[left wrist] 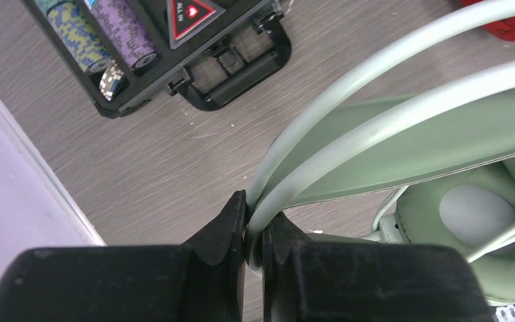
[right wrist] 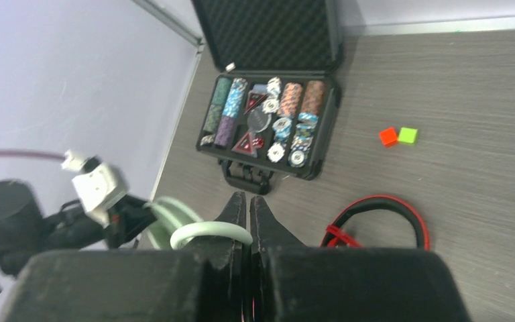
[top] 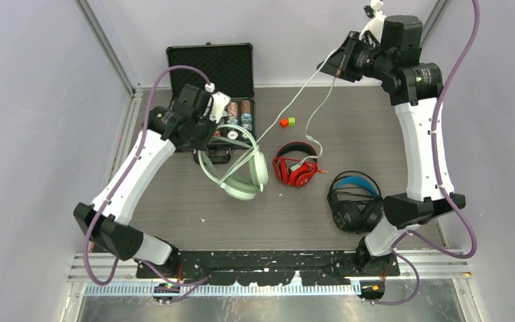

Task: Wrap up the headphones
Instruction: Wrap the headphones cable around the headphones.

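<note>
Left of the table's (top: 241,221) middle, the left gripper (left wrist: 253,225) is clamped tight on the headband of the mint-green headphones (left wrist: 456,127), beside the red headphones (top: 296,168). Raised far right, the right gripper (top: 330,66) pinches their pale cable (top: 288,106), fingers pressed together.

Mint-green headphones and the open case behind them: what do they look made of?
Mint-green headphones: smooth matte plastic headband, judging by its even, soft sheen; the ear pad looks like padded leatherette. Case: rigid black plastic shell, probably, with egg-crate foam lining the lid.
</note>
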Motion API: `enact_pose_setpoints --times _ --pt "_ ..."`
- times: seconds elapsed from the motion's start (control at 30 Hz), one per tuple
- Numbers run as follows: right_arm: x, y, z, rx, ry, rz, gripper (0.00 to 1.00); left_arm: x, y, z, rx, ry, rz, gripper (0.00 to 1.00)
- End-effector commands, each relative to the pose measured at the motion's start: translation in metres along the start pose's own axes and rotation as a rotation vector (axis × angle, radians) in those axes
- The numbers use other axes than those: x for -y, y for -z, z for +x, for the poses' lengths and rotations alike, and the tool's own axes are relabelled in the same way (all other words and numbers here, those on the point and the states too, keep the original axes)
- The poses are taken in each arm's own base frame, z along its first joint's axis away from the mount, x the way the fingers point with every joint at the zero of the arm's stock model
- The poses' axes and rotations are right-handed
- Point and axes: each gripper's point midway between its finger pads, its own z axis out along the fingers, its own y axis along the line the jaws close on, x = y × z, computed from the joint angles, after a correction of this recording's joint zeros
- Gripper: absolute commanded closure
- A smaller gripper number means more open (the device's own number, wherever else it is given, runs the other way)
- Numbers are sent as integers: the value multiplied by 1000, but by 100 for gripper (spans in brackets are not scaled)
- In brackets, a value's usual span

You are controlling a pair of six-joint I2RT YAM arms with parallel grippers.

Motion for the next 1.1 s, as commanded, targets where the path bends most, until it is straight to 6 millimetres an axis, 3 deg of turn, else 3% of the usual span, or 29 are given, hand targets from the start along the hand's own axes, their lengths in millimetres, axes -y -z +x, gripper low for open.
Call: enact_pose_setpoints --times 0.0,0.23,0.37,0.73,1.07 --pt "-50 28 -5 60 23 -122 100 -19 -4 -1 -60 49 -118 100" --pt "-94 30 25 -26 -34 -236 100 -26 -18 -5 -66 156 -179 100" --pt "-130 33 48 -80 -91 -342 100 -37 -21 -7 -65 252 -207 100" --pt "-218 61 103 -144 -271 -619 100 -69 -23 -5 -51 450 -316 100" --pt "-281 54 208 -310 -285 -696 100 -94 -14 -14 68 701 -284 100"
